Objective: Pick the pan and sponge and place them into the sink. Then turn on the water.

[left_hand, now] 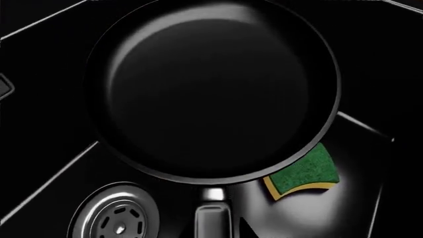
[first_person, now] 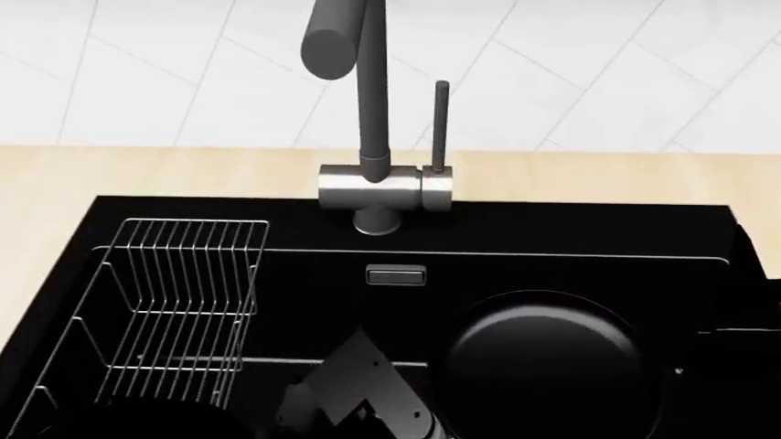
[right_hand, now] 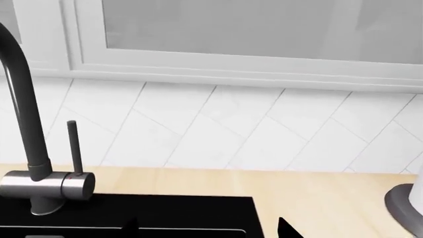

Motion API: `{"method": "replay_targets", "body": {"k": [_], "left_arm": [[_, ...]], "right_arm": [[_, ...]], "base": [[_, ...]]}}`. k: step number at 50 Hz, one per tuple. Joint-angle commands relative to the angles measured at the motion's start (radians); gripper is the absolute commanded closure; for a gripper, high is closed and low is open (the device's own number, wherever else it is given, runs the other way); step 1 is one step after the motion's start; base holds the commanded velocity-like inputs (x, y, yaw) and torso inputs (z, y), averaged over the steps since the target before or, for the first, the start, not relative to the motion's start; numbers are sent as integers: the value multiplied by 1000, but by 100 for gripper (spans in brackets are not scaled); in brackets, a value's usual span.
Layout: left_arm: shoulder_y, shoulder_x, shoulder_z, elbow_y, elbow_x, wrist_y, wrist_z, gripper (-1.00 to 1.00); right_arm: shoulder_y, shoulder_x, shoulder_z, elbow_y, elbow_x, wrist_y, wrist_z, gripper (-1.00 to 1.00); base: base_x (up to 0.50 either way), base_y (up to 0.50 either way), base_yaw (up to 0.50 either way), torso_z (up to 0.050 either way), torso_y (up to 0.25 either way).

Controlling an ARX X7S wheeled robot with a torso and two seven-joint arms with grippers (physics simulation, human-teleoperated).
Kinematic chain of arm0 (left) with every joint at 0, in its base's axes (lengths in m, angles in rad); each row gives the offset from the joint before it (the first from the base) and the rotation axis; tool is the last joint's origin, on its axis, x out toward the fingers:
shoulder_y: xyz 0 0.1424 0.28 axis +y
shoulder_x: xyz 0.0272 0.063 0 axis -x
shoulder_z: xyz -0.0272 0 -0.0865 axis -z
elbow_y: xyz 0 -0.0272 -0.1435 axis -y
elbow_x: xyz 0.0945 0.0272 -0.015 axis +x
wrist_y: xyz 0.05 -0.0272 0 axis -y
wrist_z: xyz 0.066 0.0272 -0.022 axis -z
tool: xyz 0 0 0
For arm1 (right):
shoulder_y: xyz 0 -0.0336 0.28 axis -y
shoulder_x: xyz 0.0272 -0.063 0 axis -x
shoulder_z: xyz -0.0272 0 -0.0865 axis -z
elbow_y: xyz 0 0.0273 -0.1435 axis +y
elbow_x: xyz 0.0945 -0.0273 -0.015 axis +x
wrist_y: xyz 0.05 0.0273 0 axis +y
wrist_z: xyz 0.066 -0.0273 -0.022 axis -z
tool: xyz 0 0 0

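The glossy black pan (left_hand: 211, 89) fills the left wrist view. It hangs above the floor of the black sink (first_person: 550, 229), with its handle (left_hand: 213, 220) running between the fingers of my left gripper (left_hand: 210, 229), which is shut on it. Only one dark fingertip (left_hand: 248, 227) shows. The green and yellow sponge (left_hand: 305, 173) lies on the sink floor, partly under the pan's rim. In the head view the pan (first_person: 543, 361) is at the sink's right. My right gripper (right_hand: 208, 229) is open and empty, facing the faucet (right_hand: 20, 89) and its lever (right_hand: 74, 148). No water runs.
The steel drain (left_hand: 116, 218) is beside the pan handle. A wire dish rack (first_person: 183, 302) stands in the sink's left half. The faucet (first_person: 366, 110), its upright lever (first_person: 441, 119) and the overflow slot (first_person: 396, 274) are at the back. A grey holder base (right_hand: 404, 204) stands on the wooden counter.
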Motion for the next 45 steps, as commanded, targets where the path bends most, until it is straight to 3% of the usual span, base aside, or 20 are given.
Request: {"method": "replay_targets", "body": {"k": [1, 45], "left_arm": [[18, 27, -17, -35, 32, 45, -10, 100], [72, 101, 38, -294, 132, 166, 41, 100]], "right_arm": [[-17, -9, 5, 4, -8, -9, -5, -100], [-59, -37, 14, 15, -32, -21, -21, -100]], "base": [[0, 0, 0, 0, 0], [0, 0, 0, 0, 1]]}}
